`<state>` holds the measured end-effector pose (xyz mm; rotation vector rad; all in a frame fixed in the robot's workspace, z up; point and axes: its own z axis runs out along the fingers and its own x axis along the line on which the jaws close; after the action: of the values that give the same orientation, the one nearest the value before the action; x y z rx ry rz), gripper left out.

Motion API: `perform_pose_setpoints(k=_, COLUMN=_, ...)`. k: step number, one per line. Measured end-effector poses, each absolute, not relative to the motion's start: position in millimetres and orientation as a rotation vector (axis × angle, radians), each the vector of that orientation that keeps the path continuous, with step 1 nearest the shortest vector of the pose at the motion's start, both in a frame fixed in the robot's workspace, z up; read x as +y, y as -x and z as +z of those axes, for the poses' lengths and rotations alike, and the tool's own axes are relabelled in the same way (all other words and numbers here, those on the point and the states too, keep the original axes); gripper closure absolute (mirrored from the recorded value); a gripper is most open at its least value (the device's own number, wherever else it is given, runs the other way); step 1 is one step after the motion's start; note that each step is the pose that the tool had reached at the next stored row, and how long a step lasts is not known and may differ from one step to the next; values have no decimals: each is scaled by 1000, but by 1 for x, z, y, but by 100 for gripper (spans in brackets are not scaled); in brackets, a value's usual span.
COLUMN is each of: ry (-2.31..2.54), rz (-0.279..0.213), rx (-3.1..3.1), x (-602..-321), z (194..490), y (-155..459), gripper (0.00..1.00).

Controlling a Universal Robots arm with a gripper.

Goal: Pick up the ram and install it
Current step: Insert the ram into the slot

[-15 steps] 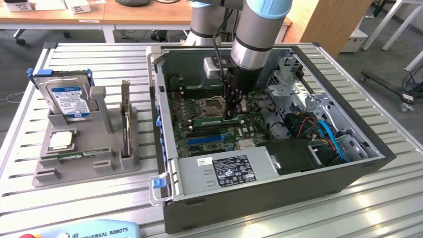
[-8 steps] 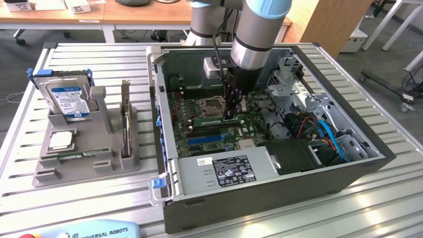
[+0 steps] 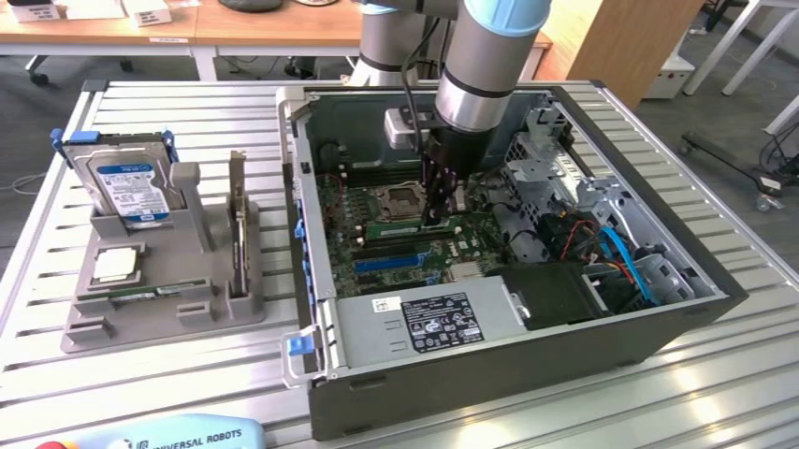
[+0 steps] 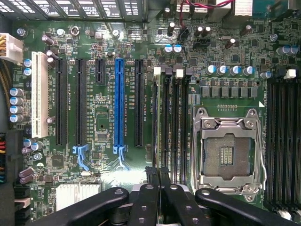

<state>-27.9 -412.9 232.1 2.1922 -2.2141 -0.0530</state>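
Nearest, a pale blue pendant (image 3: 175, 436) reads UNIVERSAL ROBOTS. At the exterior view's left, a grey holder (image 3: 163, 313) on the slatted table (image 3: 50, 374) carries a blue-labelled hard drive (image 3: 123, 187). Rightward, inside the open computer case (image 3: 500, 365), the gripper (image 4: 158, 181) has its fingers nearly together, pinching the green ram (image 3: 395, 227), which stands on edge in a slot beside the CPU socket (image 4: 226, 149).

the ram (image 3: 397, 227), a thin, narrow green stick, stands level on its long edge along the memory slots (image 4: 181, 122), just beside the socket (image 3: 402, 198), inside the open case (image 3: 500, 365).
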Motion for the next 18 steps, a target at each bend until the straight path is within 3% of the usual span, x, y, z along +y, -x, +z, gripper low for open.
perform_pose_setpoints(k=18, ry=-2199, rz=-53, rx=-2207, x=-413, z=232, y=28, gripper=89)
